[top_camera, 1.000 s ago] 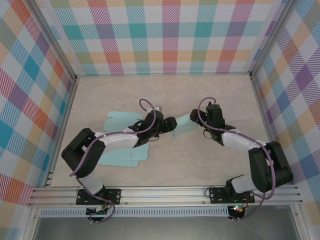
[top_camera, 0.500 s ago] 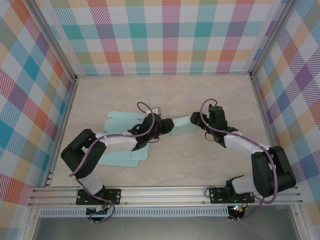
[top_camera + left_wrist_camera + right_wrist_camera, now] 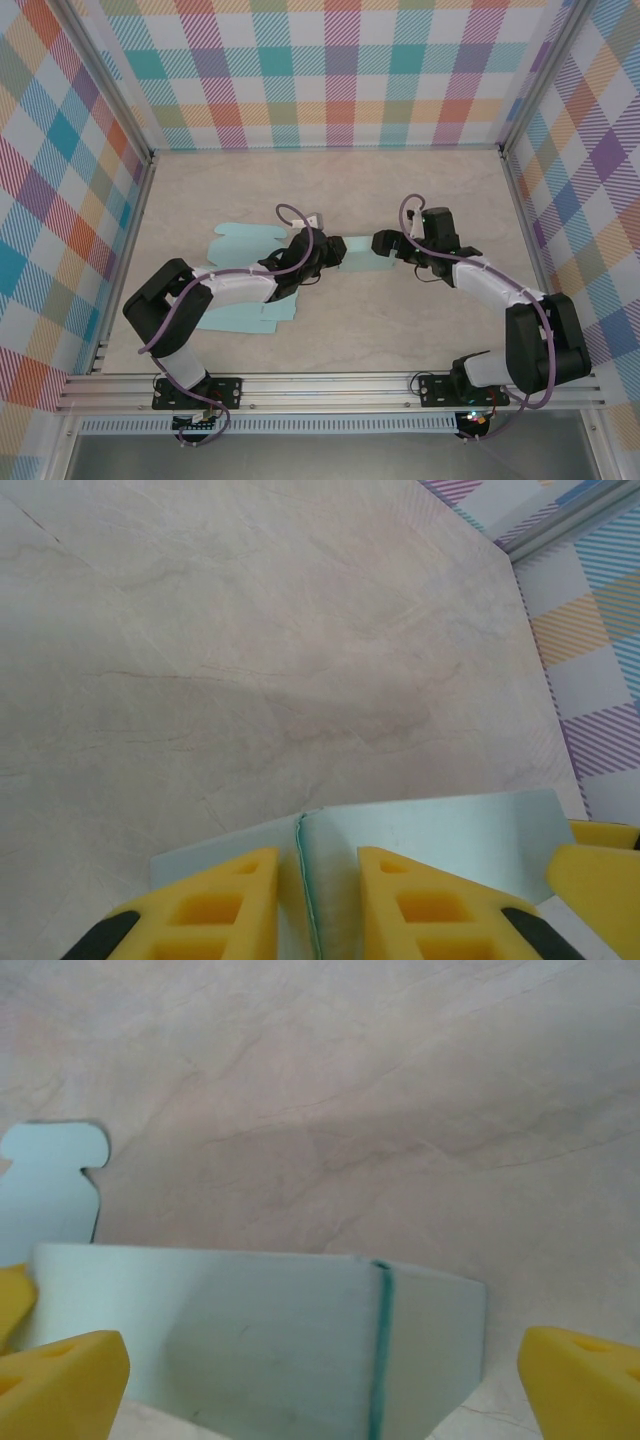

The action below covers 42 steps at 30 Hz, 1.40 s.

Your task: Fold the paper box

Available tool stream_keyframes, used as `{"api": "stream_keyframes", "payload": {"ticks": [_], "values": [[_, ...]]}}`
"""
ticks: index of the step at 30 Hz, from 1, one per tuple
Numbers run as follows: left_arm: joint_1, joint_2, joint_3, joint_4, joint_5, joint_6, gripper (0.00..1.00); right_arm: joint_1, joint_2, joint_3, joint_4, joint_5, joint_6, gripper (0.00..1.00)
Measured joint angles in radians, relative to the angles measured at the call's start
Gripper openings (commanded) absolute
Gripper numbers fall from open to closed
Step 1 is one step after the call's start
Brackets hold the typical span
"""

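1. Since a second ago the right gripper (image 3: 384, 243) has spread its fingers wide, while the left gripper (image 3: 335, 253) has narrowed onto the paper box (image 3: 360, 258). The raised panel between them has swung slightly, its right end coming toward the near side.
2. The paper box is a thin, matt, pale-teal card blank. Most of it lies flat on the table (image 3: 430, 190) left of centre, with rounded die-cut flaps at its edges. One rectangular panel stands up at the middle, between the two grippers, and a darker teal scored line crosses it near one end.
3. A rounded tab (image 3: 50, 1175) with a small notch lies flat on the table beyond that panel.
4. The left gripper's yellow fingers (image 3: 215, 910), moulded with open cut-outs, sit close on either side of a sharp upright crease — a narrow pinch on the card.
5. The right gripper's yellow fingers (image 3: 60, 1380) stand far apart, one off each end of the panel, and hold nothing.
6. The left arm (image 3: 235, 285) lies low, its elbow out to the left and its forearm running rightward across the flat blank. The right arm (image 3: 490, 285) bends at an elbow near the right wall, and its forearm reaches leftward to the panel.
7. The table is smooth, beige and marble-veined — pastel checked walls (image 3: 340, 70) enclose it.
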Motion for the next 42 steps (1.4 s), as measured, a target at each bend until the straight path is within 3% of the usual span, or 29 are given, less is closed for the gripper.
{"api": "stream_keyframes", "payload": {"ticks": [4, 7, 13, 15, 20, 23, 25, 36, 40, 42], "values": [[-0.006, 0.000, 0.005, -0.010, -0.021, 0.000, 0.23, 0.000, 0.003, 0.018, -0.032, -0.024, -0.035, 1.00], [-0.008, 0.000, 0.007, -0.013, -0.030, 0.000, 0.23, 0.000, 0.017, 0.020, -0.063, -0.008, -0.043, 0.94], [-0.014, 0.000, 0.011, -0.025, -0.049, 0.000, 0.22, -0.002, 0.024, 0.025, -0.055, -0.013, -0.041, 0.61], [-0.015, 0.000, 0.011, -0.028, -0.058, 0.000, 0.22, -0.018, 0.023, 0.024, -0.042, -0.025, -0.036, 0.56], [-0.018, 0.000, 0.013, -0.032, -0.066, 0.000, 0.22, -0.063, 0.014, -0.010, 0.009, -0.079, -0.019, 0.54], [-0.019, 0.002, 0.016, -0.035, -0.070, -0.001, 0.22, -0.096, 0.014, -0.030, 0.038, -0.127, -0.002, 0.66], [-0.019, 0.003, 0.018, -0.035, -0.073, 0.000, 0.22, -0.125, 0.016, -0.037, 0.046, -0.154, 0.014, 0.68], [-0.019, 0.006, 0.023, -0.038, -0.080, 0.000, 0.22, -0.177, 0.035, -0.005, 0.055, -0.229, 0.027, 0.60], [-0.019, 0.006, 0.023, -0.038, -0.082, 0.000, 0.22, -0.177, 0.070, -0.003, 0.067, -0.241, 0.033, 0.46], [-0.019, 0.006, 0.023, -0.038, -0.083, 0.000, 0.22, -0.183, 0.090, -0.003, 0.091, -0.268, 0.050, 0.31]]}}
